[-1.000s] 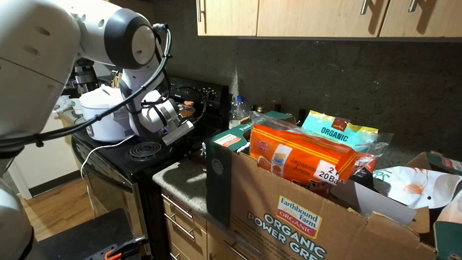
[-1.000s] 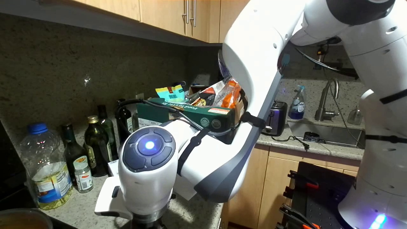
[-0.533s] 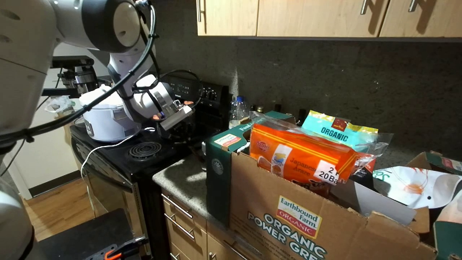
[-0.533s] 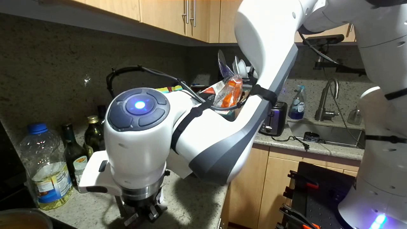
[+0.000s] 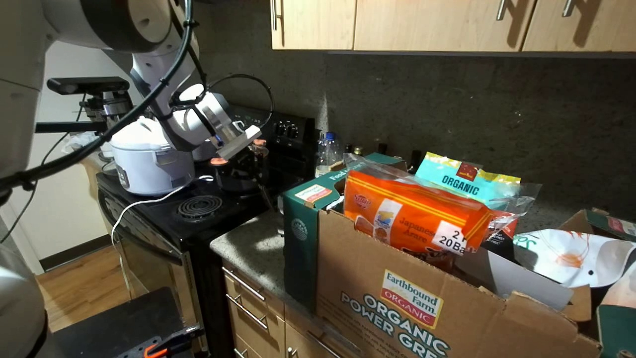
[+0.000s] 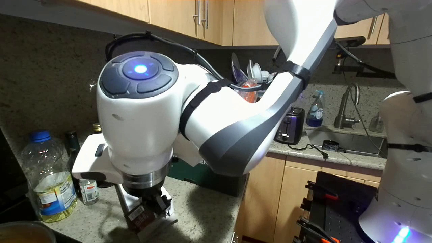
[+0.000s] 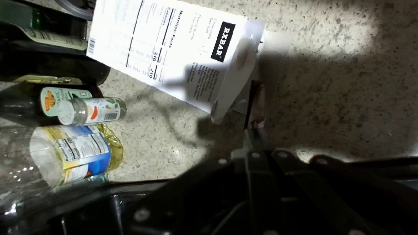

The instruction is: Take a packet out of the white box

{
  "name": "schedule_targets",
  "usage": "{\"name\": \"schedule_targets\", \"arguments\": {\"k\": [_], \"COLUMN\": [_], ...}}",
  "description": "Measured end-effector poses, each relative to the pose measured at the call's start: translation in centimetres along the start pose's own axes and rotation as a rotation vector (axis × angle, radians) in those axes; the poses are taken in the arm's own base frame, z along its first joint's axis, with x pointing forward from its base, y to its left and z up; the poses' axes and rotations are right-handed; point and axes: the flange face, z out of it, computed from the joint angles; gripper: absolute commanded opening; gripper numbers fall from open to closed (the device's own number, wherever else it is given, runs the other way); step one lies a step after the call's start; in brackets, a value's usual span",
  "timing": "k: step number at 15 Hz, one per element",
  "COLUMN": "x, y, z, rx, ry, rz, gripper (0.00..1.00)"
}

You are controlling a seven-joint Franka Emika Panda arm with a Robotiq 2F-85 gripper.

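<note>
In the wrist view the gripper (image 7: 254, 133) clenches a maroon packet (image 7: 260, 101), seen edge-on, long axis pointing to 12 o'clock; the white RXBAR box (image 7: 183, 49) lies between 10 and 11, flaps facing 4.

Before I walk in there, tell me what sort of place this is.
A kitchen, probably one in a home, though I can't be sure of that. What shows it: a black stove, a sink and a toaster.

Speckled ctr (image 7: 343, 107) holds white box (image 7: 156, 49), btls (image 7: 86, 151), jar (image 7: 97, 111).
</note>
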Motion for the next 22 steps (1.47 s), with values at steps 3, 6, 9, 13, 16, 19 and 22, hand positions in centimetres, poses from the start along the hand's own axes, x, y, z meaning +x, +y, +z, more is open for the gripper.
{"name": "schedule_targets", "arguments": {"k": [3,6,9,13,16,19,22], "x": [-0.3,-0.7,-1.4,-2.7,-3.5,-4.5,-5.8], "y": [0.2,0.0,-0.7,-2.2,-3.6,-5.0,-6.2], "z": [-0.6,-0.5,-0.1,0.7,1.5,2.4,3.2], "rx": [0.003,0.014,0.022,0.032,0.040,0.045,0.041], "ry": [-0.013,-0.039,-0.083,-0.174,-0.229,-0.260,-0.293], "rz": [0.011,0.018,0.033,0.093,0.139,0.198,0.283], "gripper": [0.00,0.00,0.00,0.00,0.00,0.00,0.00]}}
